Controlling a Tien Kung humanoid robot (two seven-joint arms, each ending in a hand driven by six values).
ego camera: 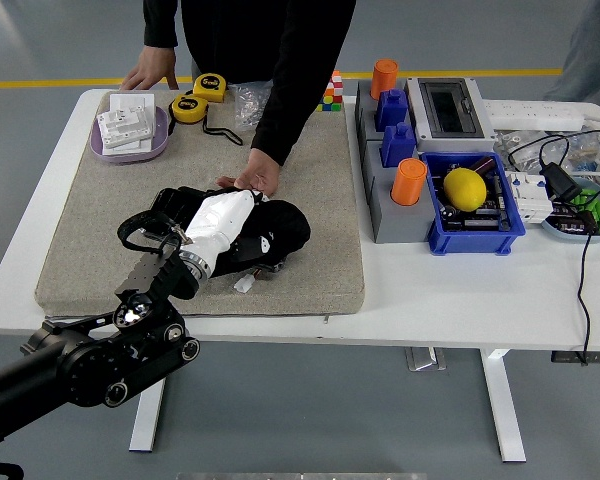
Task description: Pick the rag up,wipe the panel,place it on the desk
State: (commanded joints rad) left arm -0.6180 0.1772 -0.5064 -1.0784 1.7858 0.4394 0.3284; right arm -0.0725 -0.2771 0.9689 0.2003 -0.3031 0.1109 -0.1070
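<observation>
My left hand (220, 222), white-covered on a black arm from the lower left, is curled on the black rag (276, 232) and presses it on the dark panel (172, 203), which lies on the grey mat (310, 200). The rag covers most of the panel. A person at the far side holds the panel's far edge with one hand (254, 179); the other hand (148, 76) rests on the table's back edge. My right hand is out of view.
A purple tray (130, 147) of white boxes and two yellow tape measures (200, 95) sit at the back left. Right of the mat stand a grey holder (392, 205) with blue and orange pieces, a blue bin (475, 235) with a lemon, a grey box (448, 108) and cables (580, 200).
</observation>
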